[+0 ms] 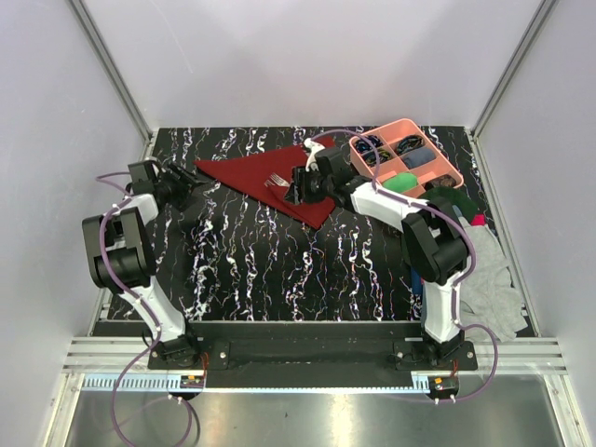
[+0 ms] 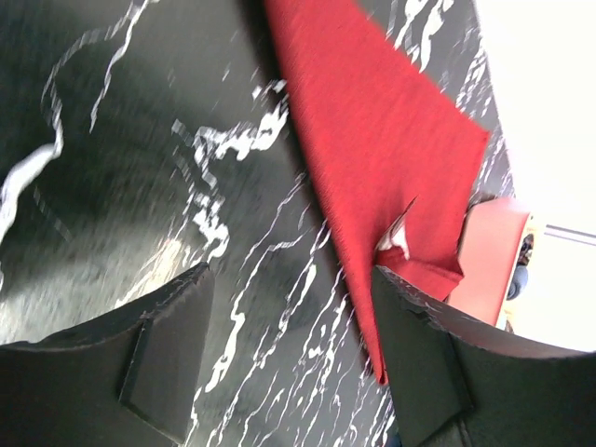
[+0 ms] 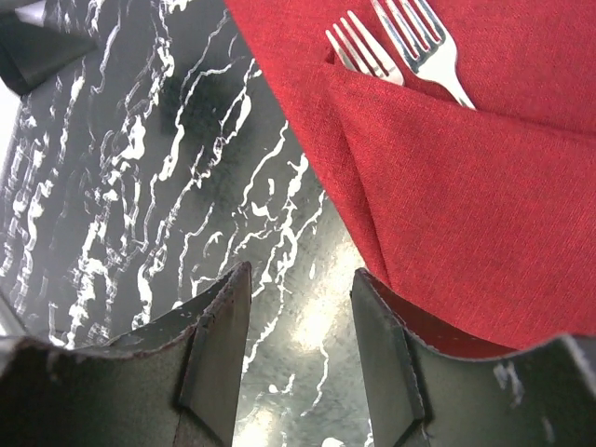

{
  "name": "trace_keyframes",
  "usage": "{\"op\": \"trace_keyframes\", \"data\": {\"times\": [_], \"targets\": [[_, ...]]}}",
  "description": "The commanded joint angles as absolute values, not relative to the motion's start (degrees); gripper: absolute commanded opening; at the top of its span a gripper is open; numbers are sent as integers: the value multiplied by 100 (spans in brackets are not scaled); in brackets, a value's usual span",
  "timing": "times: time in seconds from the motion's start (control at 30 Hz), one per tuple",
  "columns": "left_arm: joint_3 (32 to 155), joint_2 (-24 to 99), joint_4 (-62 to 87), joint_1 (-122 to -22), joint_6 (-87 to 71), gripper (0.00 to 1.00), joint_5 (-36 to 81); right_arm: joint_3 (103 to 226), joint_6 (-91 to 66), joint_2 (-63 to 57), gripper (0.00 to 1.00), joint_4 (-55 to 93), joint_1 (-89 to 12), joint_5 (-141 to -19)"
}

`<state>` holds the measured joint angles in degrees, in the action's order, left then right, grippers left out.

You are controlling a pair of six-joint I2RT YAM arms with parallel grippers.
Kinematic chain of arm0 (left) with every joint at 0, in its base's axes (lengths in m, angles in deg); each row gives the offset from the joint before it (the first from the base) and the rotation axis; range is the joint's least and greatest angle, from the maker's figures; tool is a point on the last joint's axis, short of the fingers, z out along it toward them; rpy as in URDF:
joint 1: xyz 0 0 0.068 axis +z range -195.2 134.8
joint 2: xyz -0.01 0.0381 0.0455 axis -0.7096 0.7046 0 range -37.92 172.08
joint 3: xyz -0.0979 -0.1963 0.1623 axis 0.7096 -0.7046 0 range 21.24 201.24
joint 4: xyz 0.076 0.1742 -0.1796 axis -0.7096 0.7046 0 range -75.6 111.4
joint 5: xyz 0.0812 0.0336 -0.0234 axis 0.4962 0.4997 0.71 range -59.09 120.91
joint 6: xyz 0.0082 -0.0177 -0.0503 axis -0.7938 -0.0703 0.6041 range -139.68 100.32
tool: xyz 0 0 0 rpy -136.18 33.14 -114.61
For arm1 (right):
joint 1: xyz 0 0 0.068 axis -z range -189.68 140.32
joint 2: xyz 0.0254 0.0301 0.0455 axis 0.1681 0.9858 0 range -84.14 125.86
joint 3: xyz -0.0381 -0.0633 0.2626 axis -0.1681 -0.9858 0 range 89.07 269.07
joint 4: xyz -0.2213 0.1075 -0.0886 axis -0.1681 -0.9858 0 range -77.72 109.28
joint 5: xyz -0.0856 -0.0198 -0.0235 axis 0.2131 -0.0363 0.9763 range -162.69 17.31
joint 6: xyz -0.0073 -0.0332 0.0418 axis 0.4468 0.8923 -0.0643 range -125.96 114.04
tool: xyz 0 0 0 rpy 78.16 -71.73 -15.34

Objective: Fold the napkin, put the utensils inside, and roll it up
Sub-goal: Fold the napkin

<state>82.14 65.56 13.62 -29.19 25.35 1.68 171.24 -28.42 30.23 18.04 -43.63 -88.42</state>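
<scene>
The left gripper (image 2: pixel 293 363) holds its jaws spread wide. Only bare black worktop (image 2: pixel 140 168) veined with white shows between its dark fingers (image 2: pixel 168 358), and the finger on the cloth's side sits just beside the napkin's pointed tip without gripping it. The right gripper (image 3: pixel 303 358) has its jaws parted too, though less widely, and nothing is pinched between them. Marbled surface shows in the gap, and one finger (image 3: pixel 400 372) hangs over the cloth's near edge; I can't tell whether it touches. The napkin (image 1: pixel 270 172), dark red and folded into a triangle, lies toward the middle of the far edge of the worktop. Its long point reaches toward the far left corner, where the left gripper waits, and another point is aimed at the near edge. On it are the utensils (image 3: pixel 424 42), two silvery forks side by side. Their tines are bare and their handles are tucked under a folded-over flap of the cloth. A pink compartment tray (image 1: pixel 400 123) sits in the far right corner with small dark items in its cells. A mostly grey heap of clothes (image 1: pixel 489 279) lies along the right edge. Any marking on the arms or tray is too small to read.
</scene>
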Motion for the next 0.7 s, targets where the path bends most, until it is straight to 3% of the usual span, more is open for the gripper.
{"op": "trace_keyframes", "data": {"times": [0.0,0.23,0.67], "targets": [[8531,6666,1334,-2938,2347,69,288,17712,-2013,3370,55,1710,-4527,-9105],[8487,6728,1264,-2929,2470,68,138,19284,-1397,4320,51,611,-4747,-9098],[8522,6763,1185,-2929,2760,68,-125,20218,-1036,5279,50,-295,-4896,-8677]]}}
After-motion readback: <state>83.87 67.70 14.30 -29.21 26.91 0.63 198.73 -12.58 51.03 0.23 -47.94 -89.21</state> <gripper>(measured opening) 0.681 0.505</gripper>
